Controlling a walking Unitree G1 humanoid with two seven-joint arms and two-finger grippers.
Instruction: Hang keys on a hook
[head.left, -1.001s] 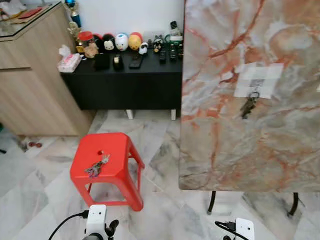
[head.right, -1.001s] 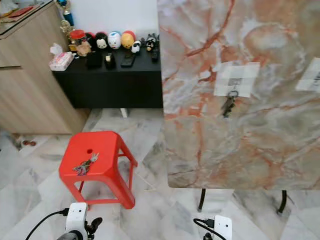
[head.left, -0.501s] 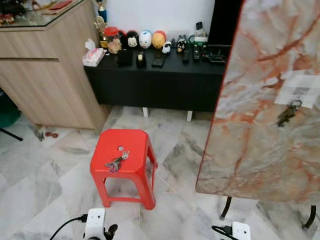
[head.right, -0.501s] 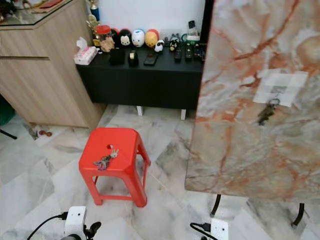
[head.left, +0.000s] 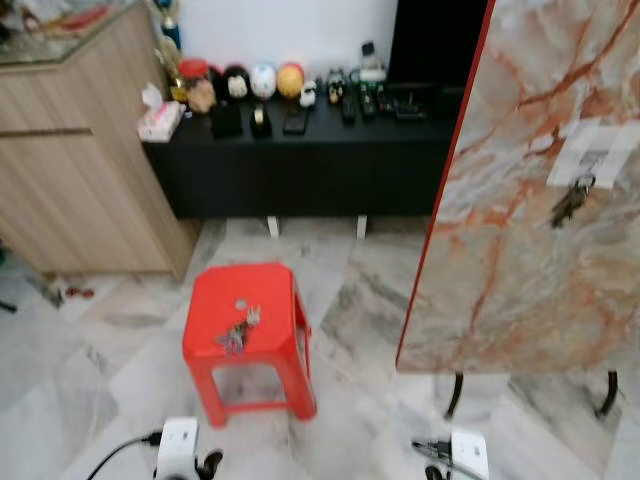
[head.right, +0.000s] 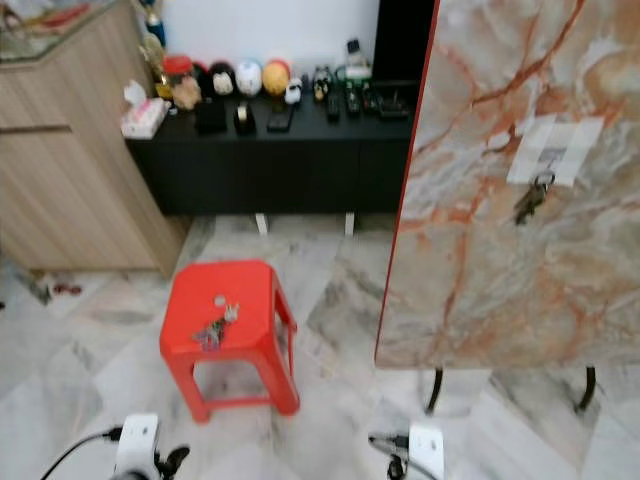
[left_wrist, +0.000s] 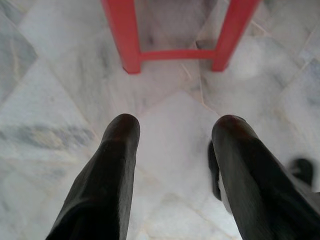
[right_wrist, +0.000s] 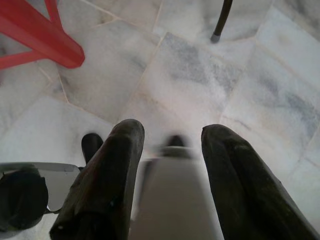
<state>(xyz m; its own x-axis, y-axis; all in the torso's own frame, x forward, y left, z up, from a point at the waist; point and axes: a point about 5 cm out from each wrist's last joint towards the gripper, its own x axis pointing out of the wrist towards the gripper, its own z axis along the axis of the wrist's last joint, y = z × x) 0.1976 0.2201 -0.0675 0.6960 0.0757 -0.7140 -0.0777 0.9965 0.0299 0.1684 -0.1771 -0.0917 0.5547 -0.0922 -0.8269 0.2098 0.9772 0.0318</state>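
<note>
Red stool (head.left: 250, 325) on marble floor (head.left: 90, 380), keys (head.left: 238, 330) on its seat.

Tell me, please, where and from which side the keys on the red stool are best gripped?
Probably from above: the keys lie flat in a loose bunch on the stool top. Pinch the bunched middle rather than a single key. Detail is too blurred to pick out a ring.

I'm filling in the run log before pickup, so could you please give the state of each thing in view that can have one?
keys: lying loose on the red stool, not held.
other key bunch: hanging from a hook on the marble panel.
marble panel: upright.
left gripper: fingers open, above the floor in front of the stool.
right gripper: fingers open, holding nothing.
</note>
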